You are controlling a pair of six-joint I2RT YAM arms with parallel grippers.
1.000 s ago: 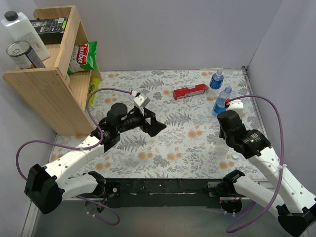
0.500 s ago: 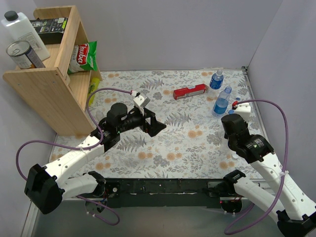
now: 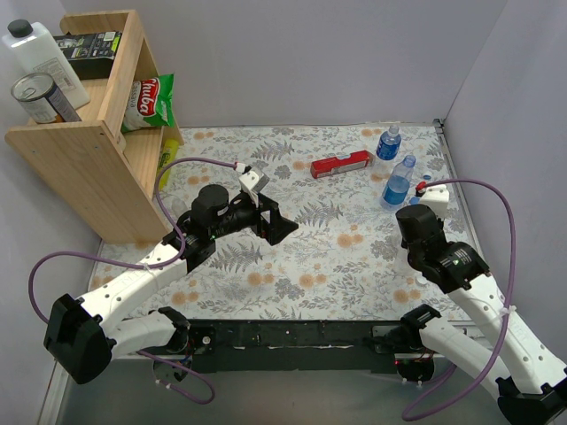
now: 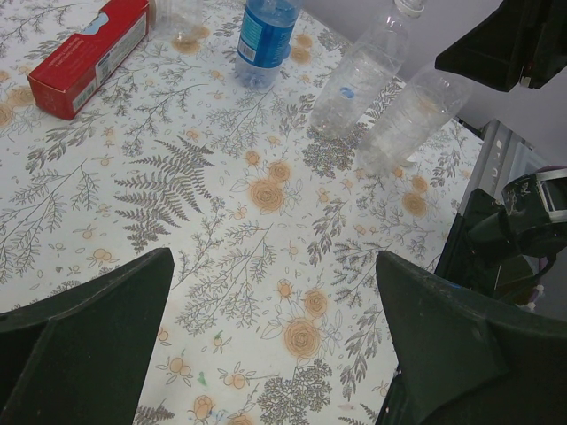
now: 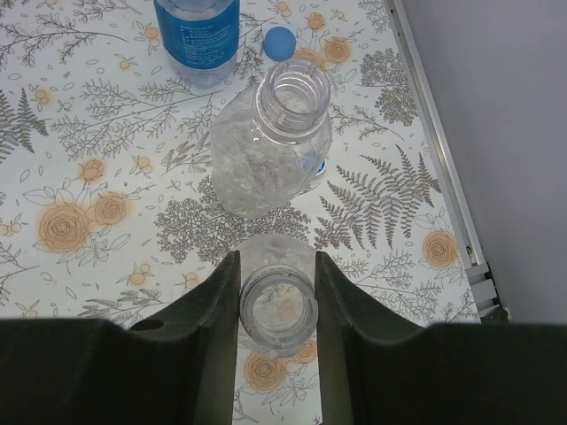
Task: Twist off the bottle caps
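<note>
My right gripper point(image 5: 277, 305) is shut on the open, capless neck of a clear crinkly bottle point(image 5: 279, 310), with a finger touching each side. A second clear bottle point(image 5: 275, 150) stands just beyond it, its neck also open. A blue-labelled bottle point(image 5: 197, 27) stands farther on, and a loose blue cap point(image 5: 280, 41) lies on the table beside it. In the top view two blue-labelled bottles point(image 3: 400, 181) point(image 3: 388, 142) stand at the far right. My left gripper point(image 4: 275, 261) is open and empty above the table's middle point(image 3: 288, 228).
A long red box point(image 3: 340, 164) lies at the back centre, and also shows in the left wrist view point(image 4: 89, 57). A wooden shelf point(image 3: 89, 133) with a jug, a can and packets stands at the left. The table's right edge rail point(image 5: 443, 177) is close to the bottles.
My right arm has shifted slightly to the right and nearer, still beside the bottles, and has since hardly moved. The left arm has not moved.
</note>
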